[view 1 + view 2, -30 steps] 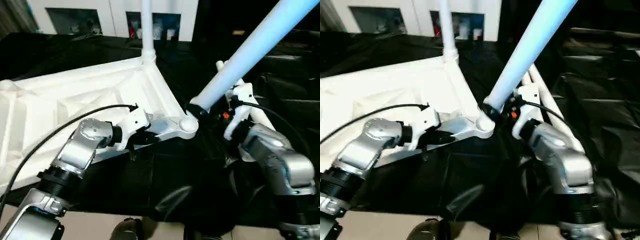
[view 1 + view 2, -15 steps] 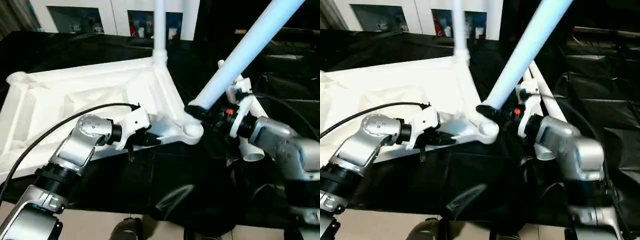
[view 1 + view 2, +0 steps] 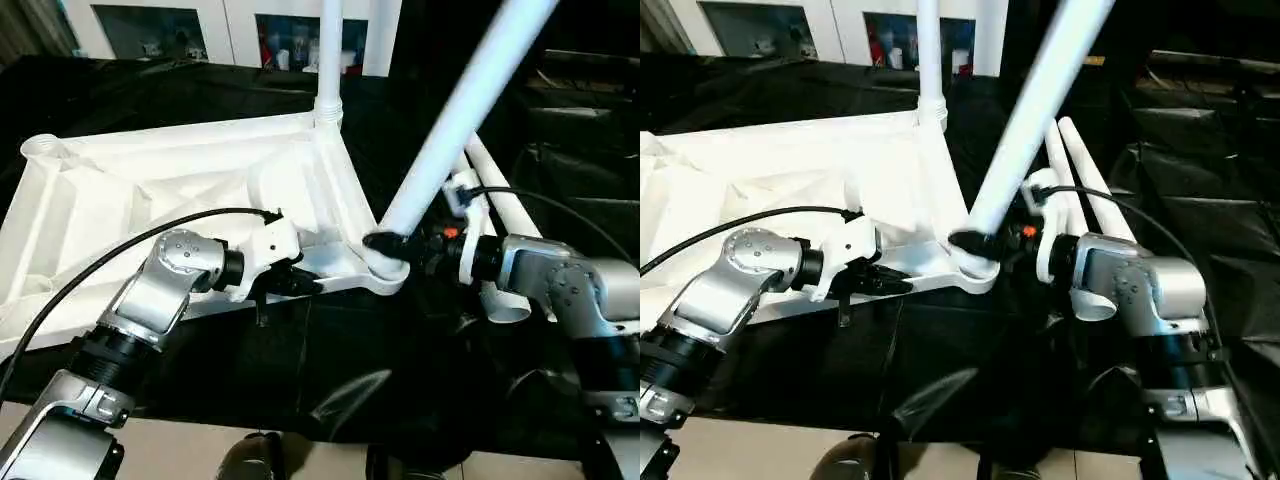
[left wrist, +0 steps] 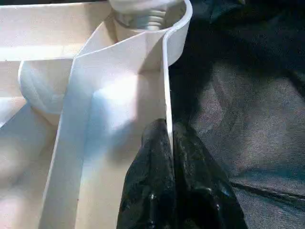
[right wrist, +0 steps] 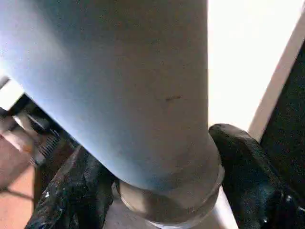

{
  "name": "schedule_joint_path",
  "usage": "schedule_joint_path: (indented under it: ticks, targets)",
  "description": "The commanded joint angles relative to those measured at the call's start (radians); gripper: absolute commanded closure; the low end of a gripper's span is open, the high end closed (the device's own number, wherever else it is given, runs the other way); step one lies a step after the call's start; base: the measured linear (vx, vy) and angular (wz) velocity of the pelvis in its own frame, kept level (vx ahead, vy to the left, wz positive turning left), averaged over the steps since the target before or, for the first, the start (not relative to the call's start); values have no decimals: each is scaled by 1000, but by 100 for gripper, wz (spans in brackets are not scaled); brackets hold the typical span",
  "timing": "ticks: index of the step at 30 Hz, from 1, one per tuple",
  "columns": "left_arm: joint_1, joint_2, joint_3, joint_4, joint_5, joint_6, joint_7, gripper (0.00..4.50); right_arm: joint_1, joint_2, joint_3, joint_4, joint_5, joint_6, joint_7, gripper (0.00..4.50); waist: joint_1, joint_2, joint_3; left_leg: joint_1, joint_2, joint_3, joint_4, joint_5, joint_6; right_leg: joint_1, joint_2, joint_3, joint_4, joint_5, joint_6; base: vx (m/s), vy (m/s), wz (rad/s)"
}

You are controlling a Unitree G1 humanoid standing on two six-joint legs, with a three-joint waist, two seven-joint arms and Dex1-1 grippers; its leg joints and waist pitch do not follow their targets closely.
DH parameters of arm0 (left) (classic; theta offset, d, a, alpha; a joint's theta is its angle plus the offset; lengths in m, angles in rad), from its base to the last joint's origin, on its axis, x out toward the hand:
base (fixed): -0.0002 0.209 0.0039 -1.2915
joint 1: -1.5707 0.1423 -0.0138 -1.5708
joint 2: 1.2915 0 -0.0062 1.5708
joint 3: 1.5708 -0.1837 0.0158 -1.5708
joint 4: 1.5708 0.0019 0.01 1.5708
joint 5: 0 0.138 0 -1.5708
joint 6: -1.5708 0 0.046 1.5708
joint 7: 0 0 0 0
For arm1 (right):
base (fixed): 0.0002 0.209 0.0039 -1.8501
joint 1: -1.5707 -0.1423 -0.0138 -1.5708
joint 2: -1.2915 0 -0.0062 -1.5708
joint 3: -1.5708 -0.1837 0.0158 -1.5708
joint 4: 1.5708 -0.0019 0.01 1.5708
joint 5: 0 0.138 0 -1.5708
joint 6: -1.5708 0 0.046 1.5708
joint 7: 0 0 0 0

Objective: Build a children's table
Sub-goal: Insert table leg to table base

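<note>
**Second leg going in, two left to fit**

I have the tabletop (image 3: pixel 150 200) lying underside-up on the black-draped desk (image 3: pixel 330 350). One leg (image 3: pixel 329 50) stands upright in the far corner socket. My right pincer (image 3: pixel 392 247) is clamped round the foot of a second leg (image 3: pixel 450 120), tilted over the near corner socket (image 3: pixel 383 277) (not seated, I judge). My left pincer (image 4: pixel 170 157) pinches the tabletop's edge rib to steady it. Two spare legs (image 3: pixel 1080 170) lie beside it on the desk.

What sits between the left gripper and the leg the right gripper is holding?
In the left eye view, only the tabletop's rim and corner socket separate the left gripper, pinching that rim, from the leg.
</note>
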Motion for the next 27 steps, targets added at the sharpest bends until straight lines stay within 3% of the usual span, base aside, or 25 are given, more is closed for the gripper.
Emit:
schedule_joint_path:
  ticks: [1,6,12,16,27]
  targets:
    - [-21,-4,4,-51,-18,-41,-13,450,-11,-10,30,5,-28,-14,15,178,-3,-21,-91,41,78,-33,-76,-79,76,56,-72,53,-55,-201,-247,0,0,0]
    - [-22,-3,1,-50,-17,-42,-17,450,-22,-14,81,46,-83,-53,20,178,-5,-20,-89,43,81,-35,-79,-104,56,55,-73,53,-56,-223,-244,0,0,0]
    - [-26,0,0,-46,-19,-44,-24,450,-30,6,86,94,-114,-112,9,178,-5,-19,-89,44,82,-35,-79,-105,50,55,-73,54,-54,-197,-254,0,0,0]
    - [-26,3,0,-43,-20,-41,-30,450,-8,1,91,102,-123,-115,17,178,-4,-20,-89,43,82,-34,-79,-102,58,57,-74,55,-53,-183,-262,0,0,0]
    - [-37,19,-18,-18,1,-44,-51,450,37,-40,77,15,-94,-100,74,178,0,-10,-87,46,85,-37,-84,-151,34,57,-73,55,-57,-203,-261,0,0,0]
